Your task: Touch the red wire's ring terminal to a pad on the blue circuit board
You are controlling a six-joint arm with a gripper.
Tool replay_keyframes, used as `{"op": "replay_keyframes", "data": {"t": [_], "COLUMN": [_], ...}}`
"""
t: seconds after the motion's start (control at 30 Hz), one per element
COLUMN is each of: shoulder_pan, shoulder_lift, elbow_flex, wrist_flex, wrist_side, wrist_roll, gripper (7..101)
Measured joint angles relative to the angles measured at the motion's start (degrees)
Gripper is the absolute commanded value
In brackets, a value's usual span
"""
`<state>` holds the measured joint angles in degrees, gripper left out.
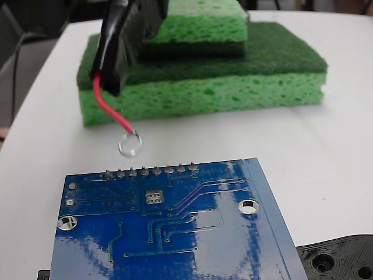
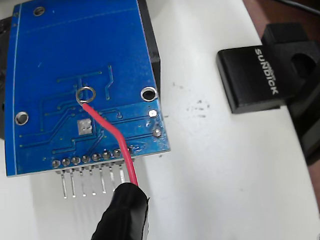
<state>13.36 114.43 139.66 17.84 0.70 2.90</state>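
Red wire (image 1: 111, 111) hangs from black sleeve (image 1: 115, 52); ring (image 1: 130, 144) hovers clear of blue board (image 1: 175, 233), behind its pin row; square pad (image 1: 153, 196) bare; gripper fingers unseen, grip cannot be told; green sponges (image 1: 233, 76) behind

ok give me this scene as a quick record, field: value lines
board: blue circuit board flat on white table
pad: silvery square with four dark dots, just in front of the pin row
wire: red wire running from a black sleeve
ring: ring terminal in the air short of the pins in the fixed view; not on the pad
gripper: not seen, only the sleeve shows
behind: stacked green sponges
other: black perforated part beside the board; black block marked SUNDICK
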Motion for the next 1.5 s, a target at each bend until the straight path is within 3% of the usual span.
{"op": "replay_keyframes", "data": {"t": [1.5], "shoulder_pan": [0.5], "shoulder_lift": [-2.7], "elbow_flex": [-0.6], "wrist_flex": [0.5], "wrist_side": [-0.2], "wrist_roll": [-1.2], "gripper": [100.3]}}
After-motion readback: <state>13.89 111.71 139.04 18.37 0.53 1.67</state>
